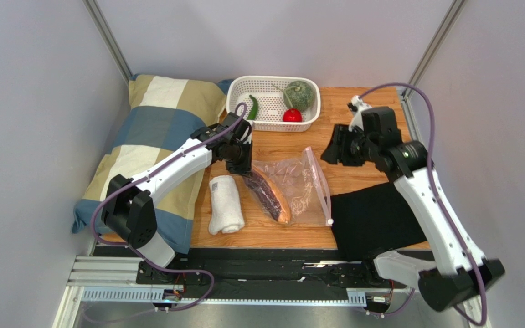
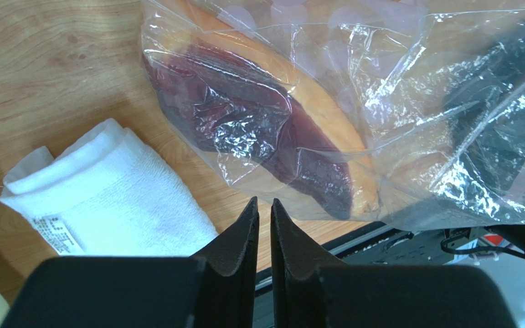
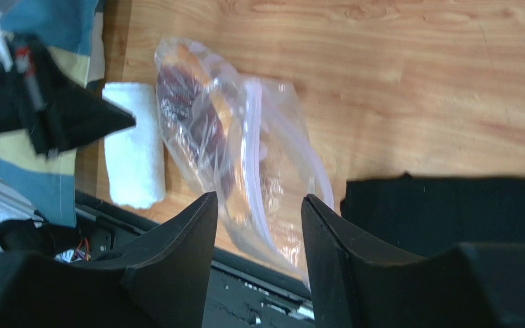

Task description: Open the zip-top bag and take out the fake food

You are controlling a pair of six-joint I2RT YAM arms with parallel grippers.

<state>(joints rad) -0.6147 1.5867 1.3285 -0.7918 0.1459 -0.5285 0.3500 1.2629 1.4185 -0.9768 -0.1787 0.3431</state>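
One piece left in the bag
The bag [image 1: 303, 179] lies mid-table, the purple piece [image 1: 266, 193] inside slanting far-left to near-right. My left claw [image 2: 264, 203], clenched on nothing, hovers at its far end; my right claw [image 3: 258, 198], spread and empty, stands farther right.

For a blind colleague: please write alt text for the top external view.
A clear zip-top bag holding a purple-and-orange toy food lies on the wooden table, the left gripper at its far-left corner and the right gripper hovering to its right. Behind, a white basket holds a green vegetable, red tomato and green pepper; a rolled towel lies left of the bag.
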